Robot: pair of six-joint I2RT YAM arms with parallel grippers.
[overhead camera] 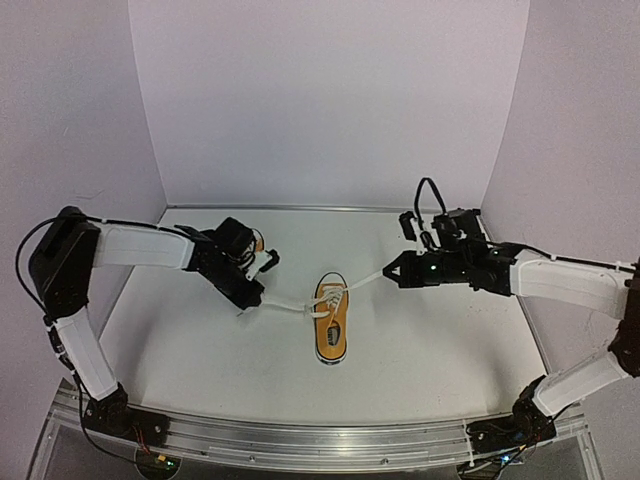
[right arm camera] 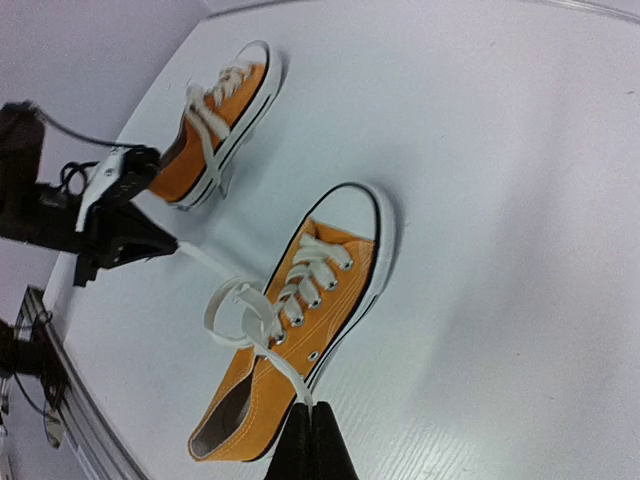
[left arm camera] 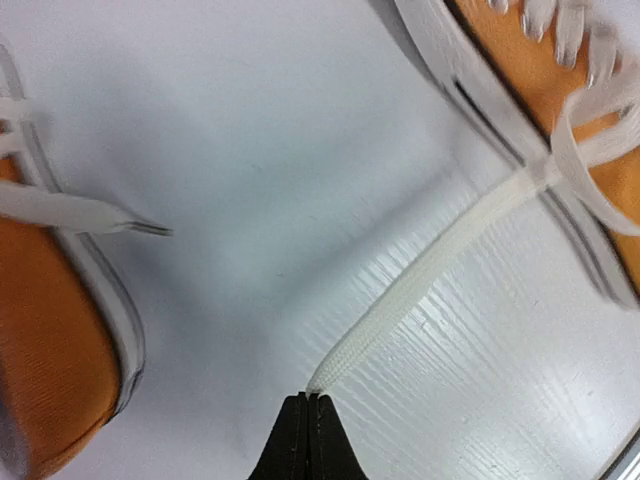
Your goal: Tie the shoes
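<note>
the left gripper (left arm camera: 307, 402) clamped 1 lace (left arm camera: 420, 280) and the right gripper (right arm camera: 310, 408) the other lace (right arm camera: 283, 375), on opposite sides of the shoe (overhead camera: 331, 335), seemingly to cinch it.

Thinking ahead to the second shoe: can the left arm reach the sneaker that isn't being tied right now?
Likely yes, once freed. That sneaker lies close beside the left gripper with only bare table between, but the gripper is shut on the other shoe's lace and would have to let go first.

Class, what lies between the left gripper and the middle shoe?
White lace, pinched in the left gripper, running to the middle shoe over bare table; seen in left wrist view.
</note>
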